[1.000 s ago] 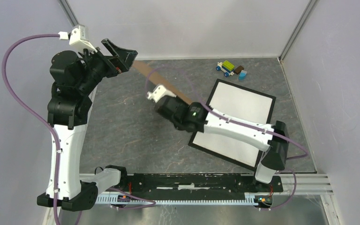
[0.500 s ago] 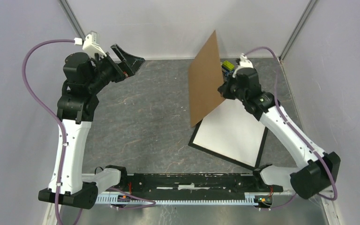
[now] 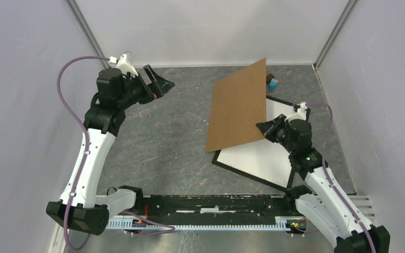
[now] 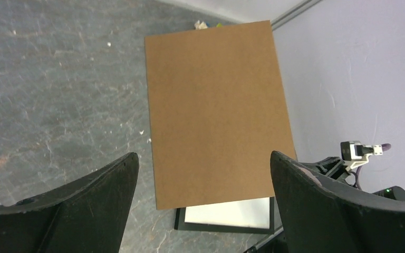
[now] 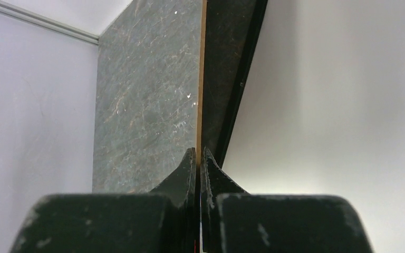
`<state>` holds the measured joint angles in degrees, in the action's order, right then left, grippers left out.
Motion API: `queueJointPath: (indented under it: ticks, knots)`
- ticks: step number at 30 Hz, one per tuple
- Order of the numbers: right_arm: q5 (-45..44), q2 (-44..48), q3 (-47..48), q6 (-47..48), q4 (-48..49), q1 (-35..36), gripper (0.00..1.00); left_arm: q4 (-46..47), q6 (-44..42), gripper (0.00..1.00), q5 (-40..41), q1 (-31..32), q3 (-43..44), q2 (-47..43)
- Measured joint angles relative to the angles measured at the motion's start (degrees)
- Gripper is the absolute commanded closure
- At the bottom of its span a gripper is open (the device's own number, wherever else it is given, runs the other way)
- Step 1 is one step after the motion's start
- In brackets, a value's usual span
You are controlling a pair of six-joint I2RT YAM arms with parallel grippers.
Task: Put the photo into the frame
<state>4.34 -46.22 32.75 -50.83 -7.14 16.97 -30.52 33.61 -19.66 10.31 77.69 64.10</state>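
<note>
Right gripper (image 3: 263,127) pinched tight on one edge of the brown board (image 3: 238,108), held tilted over the frame (image 4: 224,230), likely the photo to go inside it; left gripper (image 3: 161,84) spread wide, empty, well apart.

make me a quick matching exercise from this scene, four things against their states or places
1 brown board
2 frame
3 left gripper
4 toy blocks

a open, holding nothing
b lying flat on the table
c tilted, pinched at its edge by the right gripper
d at the far edge, partly hidden behind the brown board

Pairs: 1-c, 2-b, 3-a, 4-d
</note>
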Motion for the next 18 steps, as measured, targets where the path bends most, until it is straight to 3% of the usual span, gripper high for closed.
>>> queueJointPath:
  ticks: [7,18]
  knots:
    - [-1.97,11.28,-8.48,-1.9,-0.04,-0.22,1.0,1.44,-0.02,0.0,0.09,1.33,-5.77,0.04]
    - [-5.4,21.59,-10.19,-2.14,-8.22,-0.22,1.0,3.5,-0.2,0.01,1.42,2.97,-9.18,0.07]
